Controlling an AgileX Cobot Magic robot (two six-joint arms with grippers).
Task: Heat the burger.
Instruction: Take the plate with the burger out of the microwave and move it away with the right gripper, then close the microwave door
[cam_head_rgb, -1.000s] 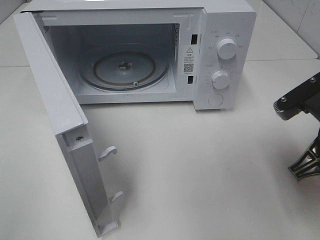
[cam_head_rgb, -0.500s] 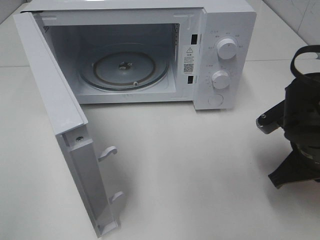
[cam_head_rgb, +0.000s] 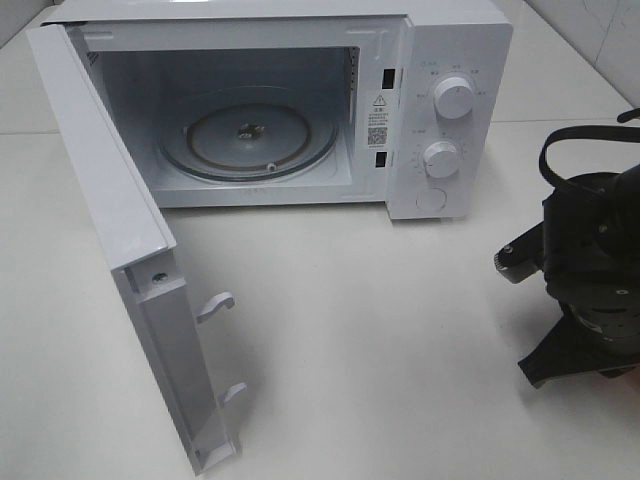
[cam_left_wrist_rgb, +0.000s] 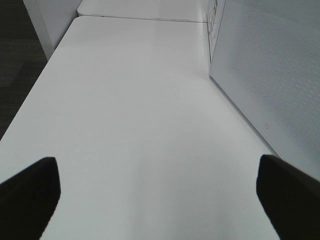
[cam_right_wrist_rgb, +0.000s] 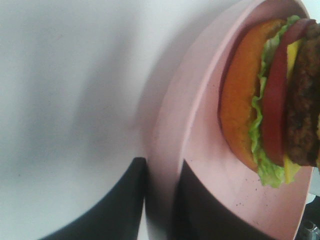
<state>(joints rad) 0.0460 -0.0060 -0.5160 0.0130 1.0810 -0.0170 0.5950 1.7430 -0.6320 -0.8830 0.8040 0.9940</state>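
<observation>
Gripping the rim of the pink plate (cam_right_wrist_rgb: 200, 150) is the step judged to be in hand, with the burger (cam_right_wrist_rgb: 272, 95) yet to be carried to the microwave (cam_head_rgb: 290, 100). In the right wrist view the burger is seen resting on that plate at the right of the frame, bun, lettuce, tomato and patty all visible in side profile. The right hand (cam_right_wrist_rgb: 160, 200) is placed at the lower centre of that frame, one dark finger on each side of the plate's rim; the rim is straddled closely, and the plate appears to be grasped, though how firmly cannot be told. In the high view the arm's dark wrist (cam_head_rgb: 585, 290) is seen at the right edge, low over the desk (cam_head_rgb: 400, 350), with a sliver of the plate; the burger is hidden there. The microwave stands at the upper centre of that view with its door (cam_head_rgb: 120, 250) swung wide to the left and the glass turntable (cam_head_rgb: 250, 140) bare. The next move is judged to call for a level lift and a carry leftward into the cavity. The left hand (cam_left_wrist_rgb: 155, 195) is held released, its fingers spread wide above bare desk.
</observation>
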